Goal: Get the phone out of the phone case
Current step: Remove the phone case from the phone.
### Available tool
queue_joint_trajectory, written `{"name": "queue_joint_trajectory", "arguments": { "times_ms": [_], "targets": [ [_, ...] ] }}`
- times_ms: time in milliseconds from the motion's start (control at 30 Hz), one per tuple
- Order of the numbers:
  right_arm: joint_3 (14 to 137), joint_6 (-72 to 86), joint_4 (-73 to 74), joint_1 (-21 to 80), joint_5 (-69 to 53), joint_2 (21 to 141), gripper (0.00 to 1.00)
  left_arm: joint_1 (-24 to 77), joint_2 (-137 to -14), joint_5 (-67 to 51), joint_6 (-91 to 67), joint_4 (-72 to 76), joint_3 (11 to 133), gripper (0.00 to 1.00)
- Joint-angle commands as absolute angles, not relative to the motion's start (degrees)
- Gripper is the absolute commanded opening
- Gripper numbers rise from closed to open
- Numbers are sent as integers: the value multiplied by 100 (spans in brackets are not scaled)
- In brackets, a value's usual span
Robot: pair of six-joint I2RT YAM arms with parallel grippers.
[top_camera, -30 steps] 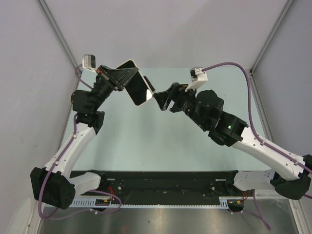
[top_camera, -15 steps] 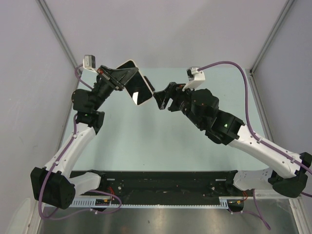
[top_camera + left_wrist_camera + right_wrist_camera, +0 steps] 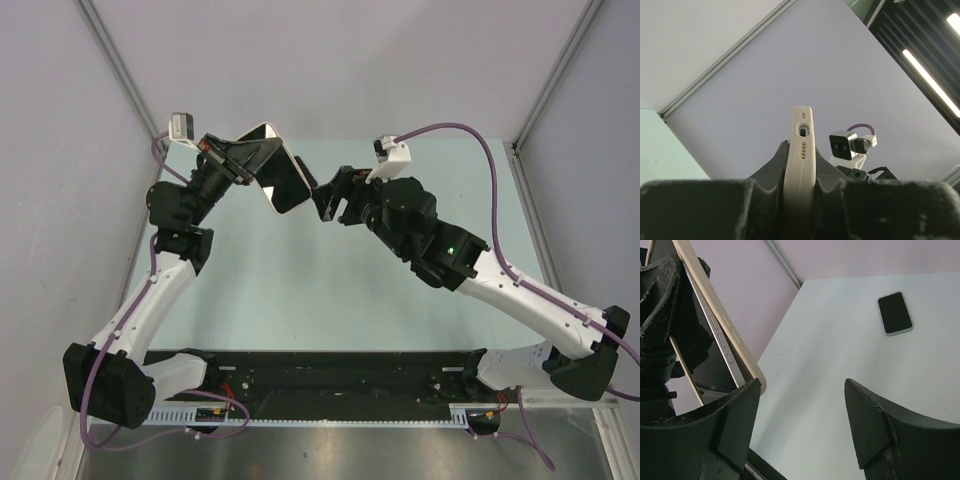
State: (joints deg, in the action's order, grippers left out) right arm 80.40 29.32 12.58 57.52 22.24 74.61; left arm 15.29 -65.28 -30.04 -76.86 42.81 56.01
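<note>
The right gripper (image 3: 323, 200), jaws spread, faces the phone (image 3: 285, 182), which lies just to its left with the long axis slanting up and away. The left gripper (image 3: 250, 158) pinches the phone case (image 3: 801, 150) across its faces, holding it above the table (image 3: 300, 290).

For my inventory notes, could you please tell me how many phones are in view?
2. One phone, cased, is clamped in the left tool above the table; the other phone lies flat on the table, seen from the right wrist and partly from above. More may be hidden.
</note>
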Motion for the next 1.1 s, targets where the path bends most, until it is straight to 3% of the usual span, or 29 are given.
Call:
{"name": "queue_joint_trajectory", "arguments": {
  "times_ms": [0, 167, 467, 1067],
  "targets": [
    [7849, 2936, 1450, 5862, 1398, 8244, 75, 2074, -6205, -3665, -8930, 5388, 5880, 0],
    [7744, 3041, 1188, 5783, 855, 8122, 77, 2074, -6214, -3674, -8947, 5388, 5845, 0],
    [6697, 3911, -1167, 5195, -1141, 7743, 79, 2074, -6380, -3709, -9281, 5835, 5652, 0],
    [6785, 5290, -3409, 4992, -2487, 8841, 74, 2223, -6495, -3814, -9281, 6293, 5036, 0]
  ]
}}
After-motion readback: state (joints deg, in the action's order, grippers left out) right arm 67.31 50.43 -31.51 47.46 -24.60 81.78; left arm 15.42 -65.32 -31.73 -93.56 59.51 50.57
